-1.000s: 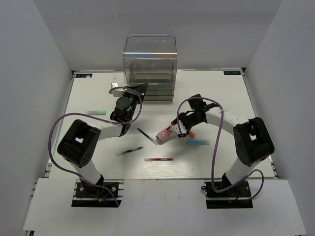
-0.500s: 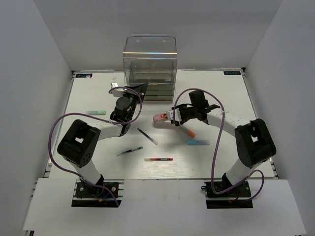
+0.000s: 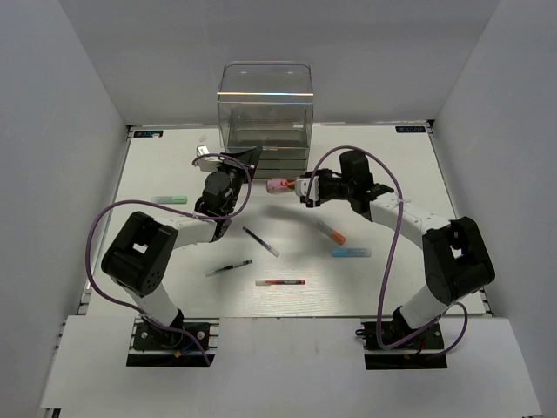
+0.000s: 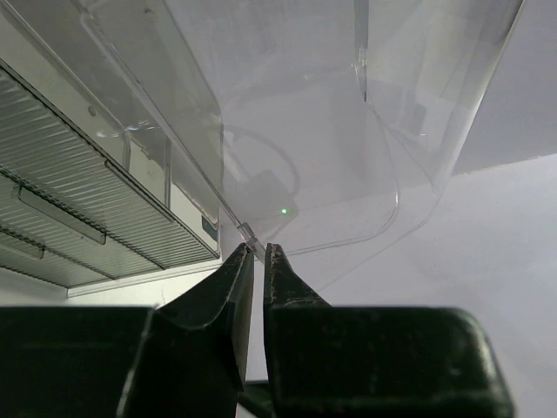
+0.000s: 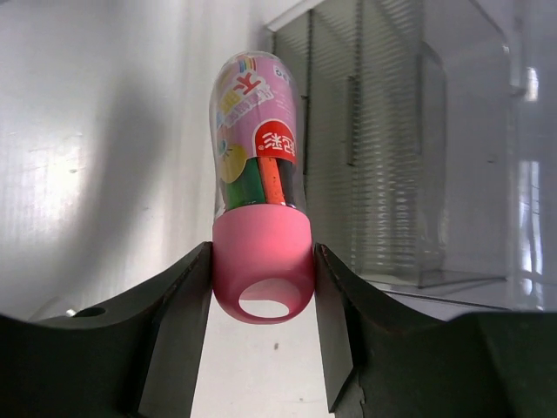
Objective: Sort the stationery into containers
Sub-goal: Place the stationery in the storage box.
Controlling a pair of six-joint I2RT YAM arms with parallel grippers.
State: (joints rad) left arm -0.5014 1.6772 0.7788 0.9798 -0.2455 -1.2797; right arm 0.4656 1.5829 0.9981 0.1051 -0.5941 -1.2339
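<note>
My right gripper [image 3: 305, 188] [image 5: 263, 259] is shut on the pink cap of the fat tube [image 3: 280, 185] [image 5: 257, 131] and holds it in the air, just in front of the clear drawer cabinet [image 3: 265, 113] [image 5: 392, 174]. At the cabinet's lower left corner, my left gripper [image 3: 246, 158] [image 4: 258, 248] pinches the thin clear edge of its lid [image 4: 331, 174]. On the table lie a dark/white pen [image 3: 261, 242], a green/black pen [image 3: 229, 268], a red/black pen [image 3: 280, 282], an orange marker [image 3: 332, 232], a light-blue marker [image 3: 351, 252] and a green marker [image 3: 169, 199].
The table [image 3: 392, 165] is white and walled in by grey panels on three sides. Shut drawers [image 4: 87, 174] are stacked in the cabinet's lower part. Both arms' purple cables loop above the table.
The right gripper has lifted the tube from the middle of the table and carried it away and leftward, up to the cabinet's front. The left gripper has stayed on the lid.
</note>
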